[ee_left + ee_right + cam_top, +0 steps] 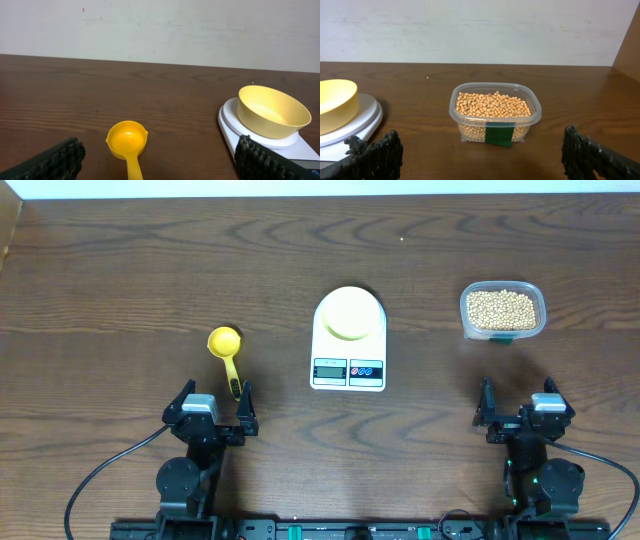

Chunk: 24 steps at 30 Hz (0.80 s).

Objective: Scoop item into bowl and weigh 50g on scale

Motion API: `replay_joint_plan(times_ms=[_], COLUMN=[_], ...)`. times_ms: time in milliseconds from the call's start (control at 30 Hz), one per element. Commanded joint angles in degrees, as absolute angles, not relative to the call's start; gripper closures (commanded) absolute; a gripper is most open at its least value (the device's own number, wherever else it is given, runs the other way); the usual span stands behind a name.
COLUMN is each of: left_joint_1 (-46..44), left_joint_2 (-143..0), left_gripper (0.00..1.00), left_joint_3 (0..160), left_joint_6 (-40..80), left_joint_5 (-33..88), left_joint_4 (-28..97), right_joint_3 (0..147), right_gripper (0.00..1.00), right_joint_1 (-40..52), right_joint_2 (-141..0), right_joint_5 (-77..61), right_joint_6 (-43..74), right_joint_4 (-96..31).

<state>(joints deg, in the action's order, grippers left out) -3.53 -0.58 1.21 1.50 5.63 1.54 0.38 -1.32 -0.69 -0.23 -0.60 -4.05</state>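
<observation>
My left fingers (55, 161) stand spread wide with nothing between them. The left gripper (215, 389) sits at the lower left of the overhead frame. My right gripper (518, 387), at lower right, is likewise parted and empty.

The yellow scoop (228, 358) lies directly ahead of the left gripper. Its cup is toward the top of the frame, and its handle runs down and slightly rightward, the end pointing into the gap between my left fingertips. The long axis is thus roughly in line with my approach, so I judge that a grasp across the handle needs little wrist turn. The left arm is plainly the nearer. The right arm is well apart, beyond the scale.

The scale (347, 369) lies at frame centre, display edge toward me, with the bowl (349, 313) seated on its platter. The left wrist view shows the bowl empty. The beans (502, 306) fill a clear tub (464, 308) at upper right, straight ahead of the right gripper and well apart from the scale.

Bare table (120, 280) surrounds the scoop on every side, and an open strip separates it from the scale. With no bean in the bowl, I judge the task to be at its start. The risk I foresee is that the scoop's path from the left side to the tub passes over or close by the scale and bowl.
</observation>
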Motion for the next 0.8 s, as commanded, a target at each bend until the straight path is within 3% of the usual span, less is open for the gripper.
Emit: replay_joint_plan(times_ms=[0, 767], left_joint_1=[-3.3, -3.3], left_joint_2=[-0.2, -0.3], left_gripper=[0.02, 0.02], left_joint_3=[0.3, 4.2], left_joint_6=[1.4, 1.4], left_joint_5=[5.9, 5.9], left_joint_4=[2.5, 1.1], right_joint_3=[0.3, 0.3], right_gripper=[0.01, 0.01], right_joint_1=[-1.6, -1.6], right_joint_2=[-0.3, -0.3], right_joint_5=[-0.2, -0.2], right_joint_6=[0.2, 0.2], right_joint_4=[-4.3, -4.3])
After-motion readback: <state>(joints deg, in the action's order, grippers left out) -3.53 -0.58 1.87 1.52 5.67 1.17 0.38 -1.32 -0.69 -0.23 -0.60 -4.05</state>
